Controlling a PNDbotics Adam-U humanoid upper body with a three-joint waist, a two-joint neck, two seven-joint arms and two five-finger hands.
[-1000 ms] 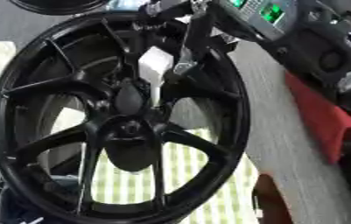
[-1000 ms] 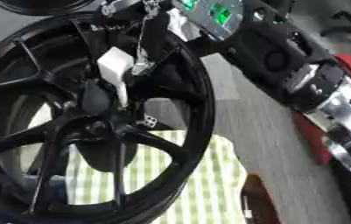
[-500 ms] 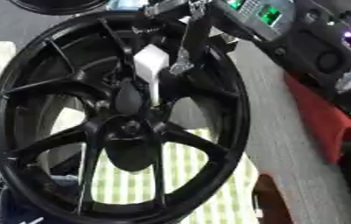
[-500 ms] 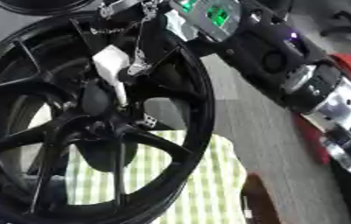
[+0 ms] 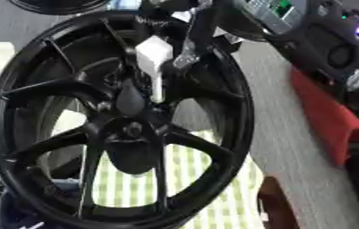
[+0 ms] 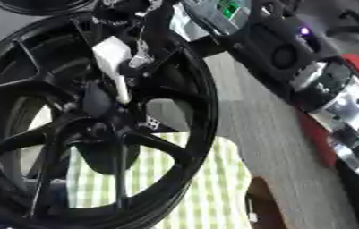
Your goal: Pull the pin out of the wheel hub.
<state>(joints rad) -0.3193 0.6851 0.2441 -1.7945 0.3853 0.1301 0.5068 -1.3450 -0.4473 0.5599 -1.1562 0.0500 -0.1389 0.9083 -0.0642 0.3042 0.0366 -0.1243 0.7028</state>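
A glossy black wheel hub [image 5: 127,129] with slender branching spokes fills most of both views, lying flat and seen face-on, its round centre boss smooth and dark. Beneath and behind it lies a soft cloth [image 5: 182,179] checked in pale green and white, showing through the gaps between the spokes.

The pin [image 5: 155,67] is white and matte: a blocky angular head above a thin straight shaft. The shaft runs down to the hub's centre region, its lower end just right of the dark pointed centre piece; whether it is seated in a hole cannot be told.

The right hand [image 6: 139,27] reaches in from the upper right at the end of a black and silver arm carrying small green and purple lights. Its dark fingers sit at the pin's head and appear curled about it, with a small metallic part just beside the head; the exact contact is blurred.

A red object [image 5: 323,116] lies on the grey surface at the right.
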